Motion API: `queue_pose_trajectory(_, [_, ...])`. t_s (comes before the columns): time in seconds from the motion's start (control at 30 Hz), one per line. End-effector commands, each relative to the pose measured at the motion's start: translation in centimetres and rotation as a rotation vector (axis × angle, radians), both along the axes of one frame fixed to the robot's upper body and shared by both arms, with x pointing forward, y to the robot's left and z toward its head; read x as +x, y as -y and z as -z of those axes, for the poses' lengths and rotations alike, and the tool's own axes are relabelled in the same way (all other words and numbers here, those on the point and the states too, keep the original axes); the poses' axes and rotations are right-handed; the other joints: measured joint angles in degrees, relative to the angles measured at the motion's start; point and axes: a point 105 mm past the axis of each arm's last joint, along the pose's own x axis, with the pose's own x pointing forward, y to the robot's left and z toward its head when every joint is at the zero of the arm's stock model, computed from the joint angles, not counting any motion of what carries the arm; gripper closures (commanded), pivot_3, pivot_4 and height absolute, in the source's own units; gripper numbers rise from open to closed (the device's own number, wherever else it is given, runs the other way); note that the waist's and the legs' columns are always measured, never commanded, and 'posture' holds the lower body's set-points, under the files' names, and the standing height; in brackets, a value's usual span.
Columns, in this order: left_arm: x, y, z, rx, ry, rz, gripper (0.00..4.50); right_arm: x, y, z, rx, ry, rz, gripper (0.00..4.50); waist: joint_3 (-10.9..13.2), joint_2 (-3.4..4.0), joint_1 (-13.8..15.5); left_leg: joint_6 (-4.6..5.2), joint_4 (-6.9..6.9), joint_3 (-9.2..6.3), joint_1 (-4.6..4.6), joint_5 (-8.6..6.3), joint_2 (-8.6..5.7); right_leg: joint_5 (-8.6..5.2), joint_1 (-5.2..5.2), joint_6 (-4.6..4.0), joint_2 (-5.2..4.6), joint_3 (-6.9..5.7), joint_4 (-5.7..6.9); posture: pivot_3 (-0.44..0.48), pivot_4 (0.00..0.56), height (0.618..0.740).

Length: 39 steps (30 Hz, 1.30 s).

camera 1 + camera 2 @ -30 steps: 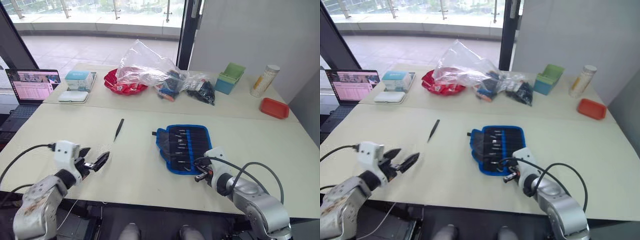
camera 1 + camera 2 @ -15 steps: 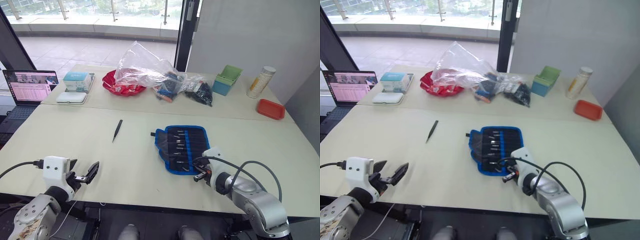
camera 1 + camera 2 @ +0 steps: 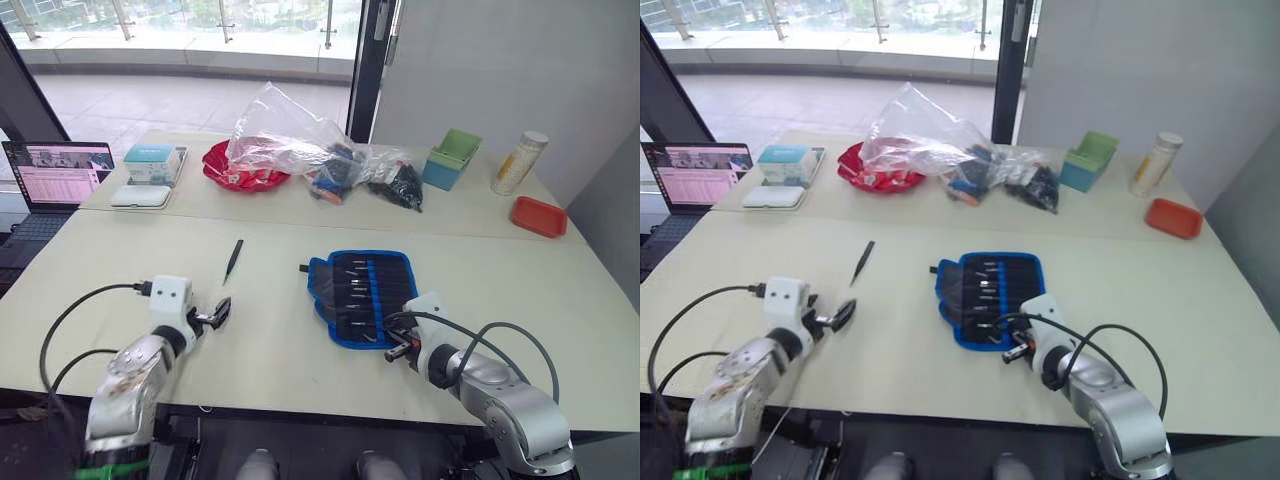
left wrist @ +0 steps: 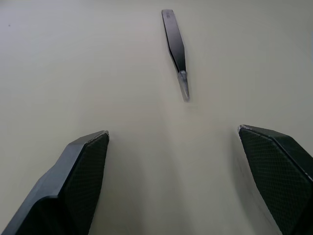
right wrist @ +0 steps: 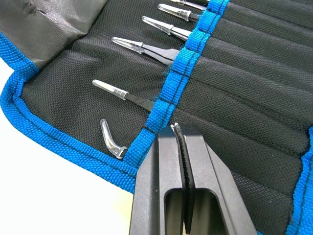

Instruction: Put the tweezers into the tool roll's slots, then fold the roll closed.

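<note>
The tool roll [image 3: 365,294] lies open right of the table's middle, black with a blue border and blue centre stripe [image 5: 188,55]. Several tweezers [image 5: 135,45] sit in its slots [image 5: 230,103], their clear-capped tips sticking out past the stripe. One loose tweezer [image 3: 233,259] lies on the bare table left of the roll; in the left wrist view it [image 4: 175,47] is straight ahead of my fingers. My left gripper [image 3: 218,314] is open, just short of that tweezer. My right gripper [image 5: 177,129] is shut, its tip resting at the stripe near the roll's front edge.
Along the far side stand a laptop [image 3: 55,171], a teal box [image 3: 155,160], a red bowl [image 3: 240,172] under a clear plastic bag [image 3: 290,135], a green box [image 3: 452,158], a bottle [image 3: 520,162] and a red tray [image 3: 540,216]. Cables trail from both wrists.
My left gripper dipped toward the table's front edge, then came forward and now sits closer to the loose tweezer. The right gripper stays at the roll.
</note>
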Motion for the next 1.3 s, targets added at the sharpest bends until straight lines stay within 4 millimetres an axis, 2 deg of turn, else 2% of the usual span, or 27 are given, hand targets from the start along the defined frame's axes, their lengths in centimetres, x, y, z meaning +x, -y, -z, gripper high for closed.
queue_pose_trajectory(0.03, [1.3,-0.3,2.0,0.019,-0.048,-0.041,0.02,-1.0,0.8,3.2,-0.034,-0.140,0.039,4.50,-0.10,0.09,0.08,0.00,0.00,0.00,0.06,0.00,0.00,0.00,0.00,0.00,0.00,0.00,-0.01,0.000,0.150,0.740])
queue_pose_trajectory(0.23, [3.4,1.3,3.4,0.021,-0.072,0.011,0.02,-1.0,1.0,3.1,-0.039,-0.135,0.044,4.50,-0.58,0.83,0.34,0.00,0.01,0.00,0.29,0.01,-0.02,-0.24,0.06,0.42,-0.01,0.00,-0.02,0.000,0.150,0.740])
queue_pose_trajectory(0.37, [4.6,3.1,3.6,0.014,-0.069,0.067,1.13,-1.0,1.0,3.1,-0.042,-0.133,0.046,4.50,-0.74,0.94,0.56,0.00,0.02,0.00,0.30,0.01,-0.05,-0.24,0.12,0.44,-0.03,0.00,-0.03,0.000,0.150,0.740])
queue_pose_trajectory(0.5, [5.1,4.4,3.7,0.005,-0.064,0.114,2.47,-1.0,1.1,3.0,-0.043,-0.130,0.050,4.50,-0.77,0.94,0.58,0.00,0.03,0.00,0.30,0.02,-0.06,-0.24,0.22,0.46,-0.03,0.00,-0.02,0.000,0.150,0.740])
queue_pose_trajectory(0.7, [5.4,4.2,3.2,-0.018,-0.049,0.095,4.44,-0.9,1.1,3.0,-0.041,-0.123,0.054,4.50,-0.77,0.94,0.51,0.00,0.02,0.00,0.30,0.02,-0.06,-0.25,0.37,0.47,-0.03,0.01,-0.03,0.000,0.150,0.740])
queue_pose_trajectory(0.83, [6.0,3.3,1.6,-0.011,0.010,0.072,4.48,-0.9,1.1,3.0,-0.040,-0.122,0.056,4.50,-0.77,0.93,0.51,-0.01,0.02,0.00,0.30,0.02,-0.06,-0.26,0.36,0.48,-0.03,0.00,-0.04,0.000,0.150,0.740])
queue_pose_trajectory(1.03, [6.8,3.8,-3.8,0.025,0.186,0.169,4.48,-1.0,1.0,3.0,-0.038,-0.123,0.054,4.50,-0.56,0.55,0.32,-0.03,0.00,-0.01,0.15,0.03,-0.04,-0.25,0.16,0.47,-0.01,0.00,-0.03,0.000,0.150,0.740])
queue_pose_trajectory(1.13, [6.7,5.7,-7.2,0.043,0.267,0.301,4.48,-1.0,1.0,3.0,-0.038,-0.124,0.054,4.50,-0.48,0.42,-0.01,-0.05,-0.02,-0.02,-0.18,0.04,-0.02,-0.18,-0.13,0.35,0.01,0.00,-0.02,0.000,0.150,0.740])
queue_pose_trajectory(1.23, [5.8,9.6,-10.3,-0.012,0.273,0.522,4.48,-1.0,1.0,3.0,-0.039,-0.124,0.052,4.50,-0.36,0.29,-0.07,-0.05,-0.03,-0.04,-0.31,0.04,-0.03,-0.03,-0.21,0.09,0.01,-0.03,-0.02,0.000,0.150,0.740])
queue_pose_trajectory(1.3, [4.5,12.3,-11.2,-0.059,0.208,0.700,4.48,-1.0,1.0,3.0,-0.040,-0.126,0.051,4.50,-0.34,0.29,-0.27,-0.05,-0.01,-0.05,-0.33,0.05,-0.04,-0.03,-0.19,0.09,0.00,-0.03,-0.02,0.000,0.150,0.740])
